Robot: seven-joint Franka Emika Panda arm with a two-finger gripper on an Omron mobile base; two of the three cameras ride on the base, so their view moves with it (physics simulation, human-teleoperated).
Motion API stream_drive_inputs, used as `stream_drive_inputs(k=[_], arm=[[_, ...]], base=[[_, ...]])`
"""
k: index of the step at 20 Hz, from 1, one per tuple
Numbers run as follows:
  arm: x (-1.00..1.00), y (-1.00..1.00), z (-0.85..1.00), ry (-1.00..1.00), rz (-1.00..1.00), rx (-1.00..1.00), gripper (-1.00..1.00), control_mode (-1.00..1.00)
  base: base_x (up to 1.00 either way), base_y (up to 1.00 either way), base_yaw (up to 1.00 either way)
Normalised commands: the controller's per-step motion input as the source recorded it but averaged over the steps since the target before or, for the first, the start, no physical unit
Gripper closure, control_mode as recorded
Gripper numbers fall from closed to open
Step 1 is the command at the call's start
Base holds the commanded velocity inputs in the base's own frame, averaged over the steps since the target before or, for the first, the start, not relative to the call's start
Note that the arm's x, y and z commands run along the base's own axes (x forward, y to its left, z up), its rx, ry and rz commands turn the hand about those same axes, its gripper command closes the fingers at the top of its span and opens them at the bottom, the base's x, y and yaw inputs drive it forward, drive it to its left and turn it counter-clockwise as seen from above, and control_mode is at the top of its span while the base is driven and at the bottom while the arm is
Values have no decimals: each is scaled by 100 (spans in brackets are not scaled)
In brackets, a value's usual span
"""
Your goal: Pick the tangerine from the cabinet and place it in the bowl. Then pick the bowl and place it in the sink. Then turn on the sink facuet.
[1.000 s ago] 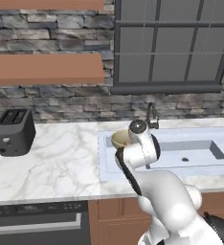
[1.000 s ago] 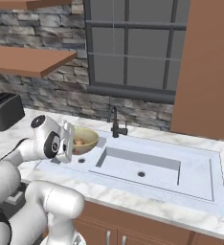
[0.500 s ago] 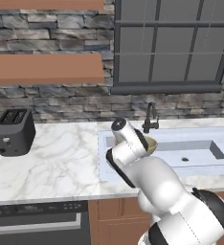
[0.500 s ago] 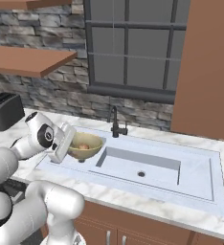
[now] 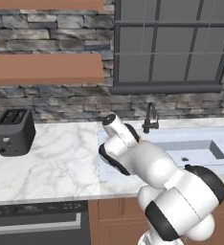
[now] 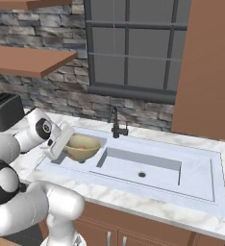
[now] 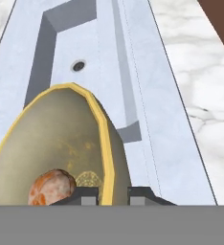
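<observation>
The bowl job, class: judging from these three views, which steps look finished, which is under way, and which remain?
Done: the tangerine lies inside the bowl. In hand: the gripper is shut on the bowl's rim, one of its fingers outside the wall, carrying it above the smaller left basin of the sink, not yet in the basin. Left: set the bowl down in the basin, then turn on the black sink faucet.

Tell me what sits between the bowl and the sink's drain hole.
Nothing. In the hand view, only bare pale sink surface and the basin's step lie between the bowl rim and the drain hole. The right base view agrees.
</observation>
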Motion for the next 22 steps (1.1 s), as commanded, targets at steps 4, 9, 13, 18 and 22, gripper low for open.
stream_drive_inputs(k=[4,9,13,18,22], arm=[[22,5,-27,3,0,1,100,-100],[25,0,-32,0,0,1,100,-100],[49,3,-31,0,0,0,100,-100],[56,5,-28,0,0,0,100,-100],[47,5,-25,0,0,0,100,-100]], base=[[0,0,0],[0,0,0],[0,0,0],[0,0,0],[0,0,0]])
